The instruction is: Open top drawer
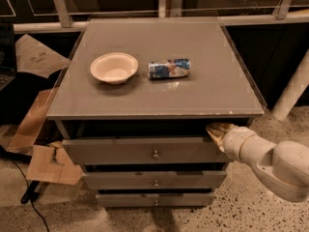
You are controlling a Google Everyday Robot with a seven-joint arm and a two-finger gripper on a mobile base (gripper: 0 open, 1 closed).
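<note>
The top drawer (120,151) is the uppermost grey front under the cabinet top, with a small round metal knob (155,154) at its centre. It stands out a little from the cabinet, with a dark gap above it. My gripper (216,129) is at the drawer's right end, at its upper edge just under the cabinet top, well to the right of the knob. The white forearm (270,161) comes in from the lower right. The inside of the drawer is hidden.
Two lower grey drawers (154,180) (154,199) sit beneath. On the cabinet top (217,91) are a white bowl (114,67) and a crushed can (169,68). Cardboard pieces (46,166) lie on the floor at left; a white post (292,91) stands at right.
</note>
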